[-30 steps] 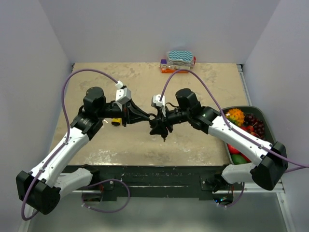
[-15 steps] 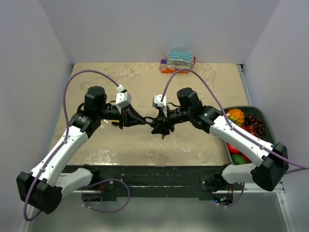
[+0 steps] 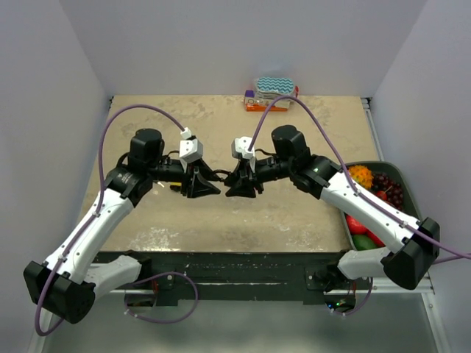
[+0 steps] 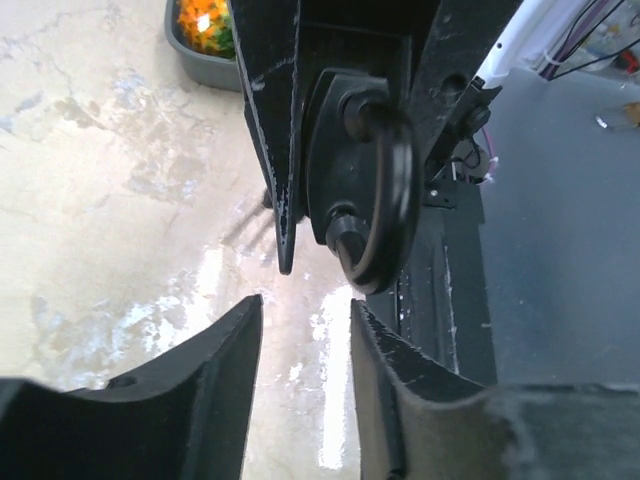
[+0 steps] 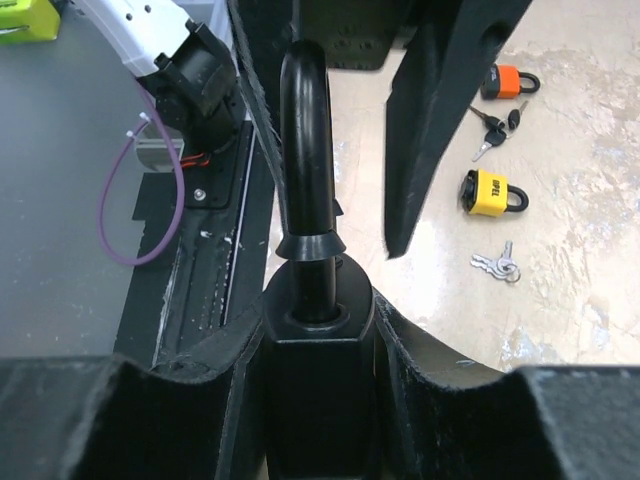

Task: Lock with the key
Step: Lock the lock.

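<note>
— Where is the black padlock?
— Over the middle of the bench. The right jaws are clamped on its body, and its shackle points away from that wrist.
— And the left jaws?
— Parted, with nothing between them, facing the shackle end of the lock and just short of it.
— Any keys?
— One small bunch lies on the bench near a yellow padlock. More keys lie by an orange padlock. I cannot tell whether a key sits in the black one.
— Anything else?
— A grey tray of fruit at the right edge, and packets at the far edge.
</note>
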Controlling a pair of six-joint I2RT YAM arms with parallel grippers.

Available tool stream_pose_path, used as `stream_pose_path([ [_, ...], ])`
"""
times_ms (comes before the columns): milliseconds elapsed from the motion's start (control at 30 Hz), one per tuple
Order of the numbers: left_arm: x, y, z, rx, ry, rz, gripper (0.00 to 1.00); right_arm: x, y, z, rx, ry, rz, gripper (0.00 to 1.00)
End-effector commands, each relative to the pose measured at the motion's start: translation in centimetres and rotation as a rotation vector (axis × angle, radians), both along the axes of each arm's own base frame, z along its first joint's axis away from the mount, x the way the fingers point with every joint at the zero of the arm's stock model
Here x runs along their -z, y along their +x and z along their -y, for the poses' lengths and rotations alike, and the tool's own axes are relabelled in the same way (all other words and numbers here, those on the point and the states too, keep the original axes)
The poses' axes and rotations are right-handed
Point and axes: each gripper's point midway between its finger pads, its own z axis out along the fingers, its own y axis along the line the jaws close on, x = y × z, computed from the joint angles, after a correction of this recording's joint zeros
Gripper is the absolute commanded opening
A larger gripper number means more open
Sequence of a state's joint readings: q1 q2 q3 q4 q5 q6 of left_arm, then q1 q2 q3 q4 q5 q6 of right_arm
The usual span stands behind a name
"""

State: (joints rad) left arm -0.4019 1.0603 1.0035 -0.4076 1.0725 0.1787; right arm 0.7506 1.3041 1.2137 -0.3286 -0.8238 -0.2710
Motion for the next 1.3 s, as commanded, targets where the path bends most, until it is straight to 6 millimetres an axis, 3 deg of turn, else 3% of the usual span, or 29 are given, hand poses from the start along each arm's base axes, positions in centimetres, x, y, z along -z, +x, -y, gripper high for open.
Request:
stream_pose_path([
  [0, -3.1, 0.2, -0.3, -0.007, -0.001, 0.122, 0.53, -4.0, -0.5, 0.1, -0.037, 0.090, 0.125, 0.00],
  [267, -6.6, -1.1, -0.1, 0.038, -0.054, 0.189, 0.60, -3.1, -0.3, 0.4, -0.017, 0.061, 0.123, 0.00],
  [467, -7.4, -0.8, 1.5, 0.022, -0.055, 0.208, 0.52, -3.8, 0.0, 0.1, -0.014, 0.077, 0.129, 0.00],
  [567, -7.3, -0.5, 1.9, 0.005, -0.059, 0.186, 0.36, -3.9, 0.0, 0.1, -0.017, 0.080, 0.132, 0.00],
  [600, -7.2, -0.4, 2.0, -0.003, -0.058, 0.166, 0.21, -4.0, -0.1, 0.0, -0.019, 0.082, 0.131, 0.00],
  [667, -7.4, 0.1, 2.1, -0.023, -0.061, 0.159, 0.01, -4.2, -0.3, 0.1, -0.020, 0.084, 0.125, 0.00],
  [700, -7.6, 0.1, 2.2, -0.033, -0.072, 0.137, 0.00, -4.2, -0.3, 0.1, -0.014, 0.085, 0.117, 0.00],
  [767, -8.2, 0.1, 2.1, -0.041, -0.107, 0.142, 0.00, -4.3, -0.7, 0.2, -0.012, 0.090, 0.071, 0.43],
  [833, -8.1, 0.2, 1.6, -0.057, -0.138, 0.076, 0.00, -4.6, -0.6, 0.4, 0.009, 0.094, 0.062, 0.76],
  [933, -9.7, 0.0, 1.2, -0.043, -0.208, 0.068, 0.00, -5.1, -0.7, 0.9, 0.038, 0.111, 0.052, 0.85],
  [1067, -11.1, -0.4, 1.3, -0.009, -0.260, 0.050, 0.00, -5.4, -1.0, 1.2, 0.057, 0.127, 0.019, 0.87],
  [1267, -12.1, -1.2, 1.4, 0.037, -0.289, 0.035, 0.00, -6.5, -0.3, 1.4, 0.100, 0.165, -0.019, 0.79],
])
